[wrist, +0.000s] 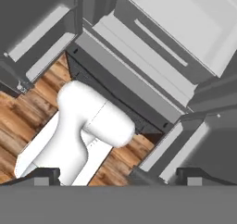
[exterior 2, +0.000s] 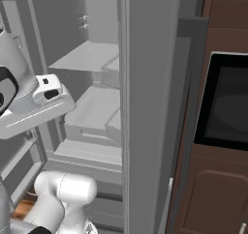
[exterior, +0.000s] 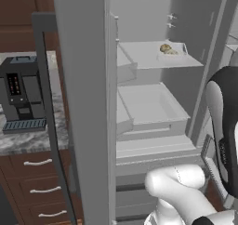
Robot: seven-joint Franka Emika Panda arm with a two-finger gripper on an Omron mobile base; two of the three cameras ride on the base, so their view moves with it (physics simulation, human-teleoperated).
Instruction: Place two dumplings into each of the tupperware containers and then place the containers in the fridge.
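You are looking into the open fridge point(exterior: 153, 108) in both base views, and no writing or brand is showing legibly anywhere; the small panel on the black coffee machine point(exterior: 21, 96) at the left of the left base view is glowing reddish, but its marks are too small to read.

In the left base view, a container point(exterior: 173, 49) is sitting on the upper shelf point(exterior: 153, 59), in the upper right of the frame, with a beige dumpling point(exterior: 165, 48) lying inside it. You cannot tell how many dumplings are in there, since the lump is small and blurred. The right base view is showing that same shelf from the other side, but the fridge's open door is cutting off the part where the container would be.

Below the shelf, a pale drawer point(exterior: 148, 105) is showing in the middle of the left base view. The coffee machine is standing on a speckled countertop point(exterior: 28, 140) at the left, above brown drawers point(exterior: 37, 182).

The right base view is giving you a dark oven point(exterior 2: 225, 100) set in brown cabinets at the right edge.

In the hand view the claw point(wrist: 118, 176) is pointing down toward the wooden floor point(wrist: 32, 112) in front of the fridge, its two dark tips standing wide apart at the bottom edge, with nothing between them.
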